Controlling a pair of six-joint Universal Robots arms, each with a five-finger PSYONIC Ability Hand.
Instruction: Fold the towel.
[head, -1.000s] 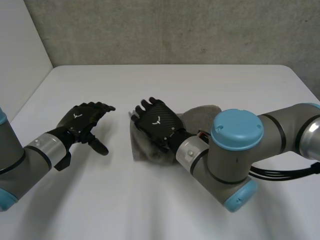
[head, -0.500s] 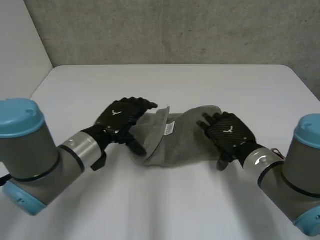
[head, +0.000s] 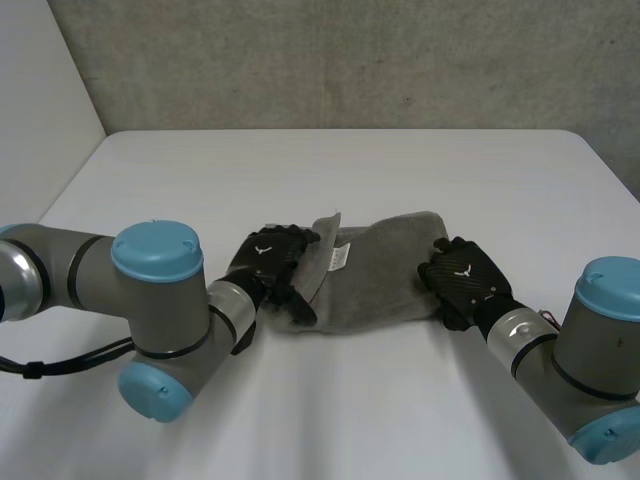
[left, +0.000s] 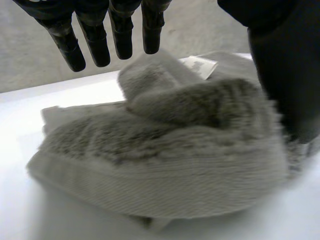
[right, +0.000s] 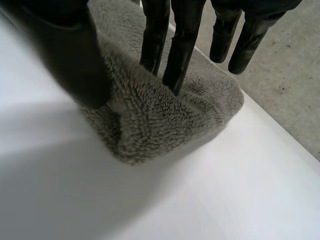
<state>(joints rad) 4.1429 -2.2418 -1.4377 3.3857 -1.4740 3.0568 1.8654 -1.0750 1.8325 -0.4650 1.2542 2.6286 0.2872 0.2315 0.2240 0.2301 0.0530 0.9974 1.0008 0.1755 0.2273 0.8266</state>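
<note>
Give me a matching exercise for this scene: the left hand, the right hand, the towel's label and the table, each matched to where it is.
1. left hand
2. right hand
3. label
4. table

A. under the towel
B. at the towel's end far from the label
C. at the towel's end beside the label
D. on the towel's upper side

Pairs: 1-C, 2-B, 3-D, 4-A

Fluffy terry-cloth towel on smooth matt table

Bright, diffuse light — evenly spread.
</note>
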